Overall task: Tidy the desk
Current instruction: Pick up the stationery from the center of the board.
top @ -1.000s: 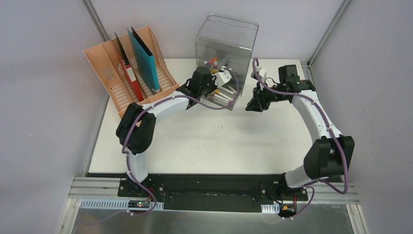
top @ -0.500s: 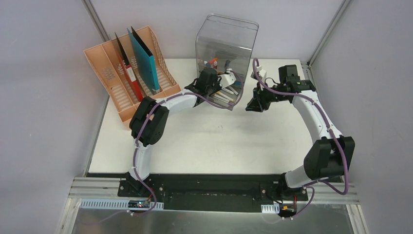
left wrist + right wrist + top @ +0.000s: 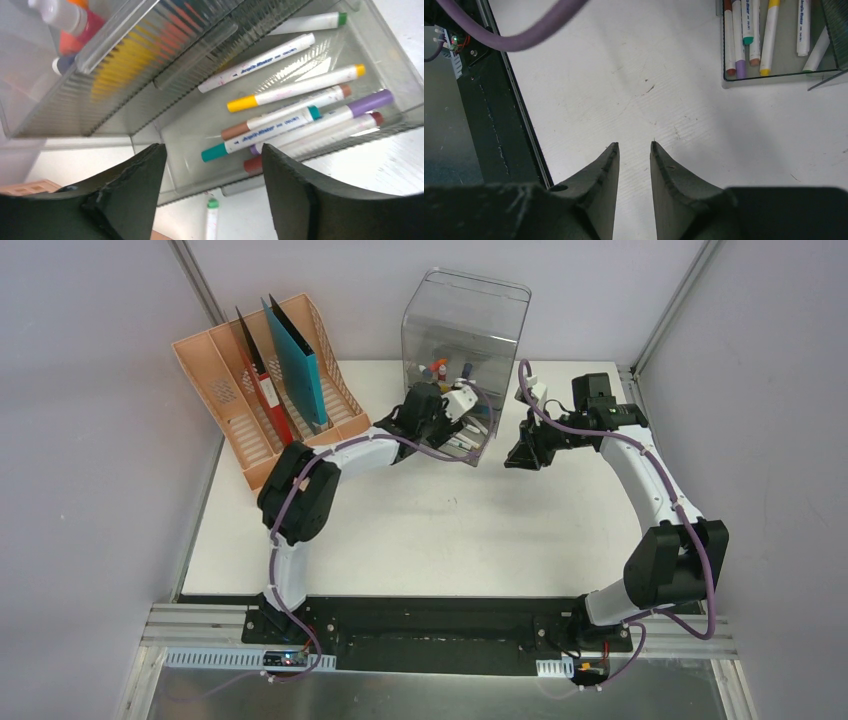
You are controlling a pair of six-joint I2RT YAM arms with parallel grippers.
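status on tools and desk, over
Left tool open, empty, at clear grey plastic drawer of markers. Right tool narrowly open, empty, over flat white desk. Green-capped white marker loose beside drawer.

The desk (image 3: 420,530) looks matt, the drawer box (image 3: 470,315) glossy plastic

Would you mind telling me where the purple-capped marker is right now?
The purple-capped marker lies in the open drawer, right of centre in the left wrist view, between the teal-capped marker and the red-capped marker.

Seven markers (image 3: 296,88) in one drawer (image 3: 184,141) (eighth marker (image 3: 212,221) outside)
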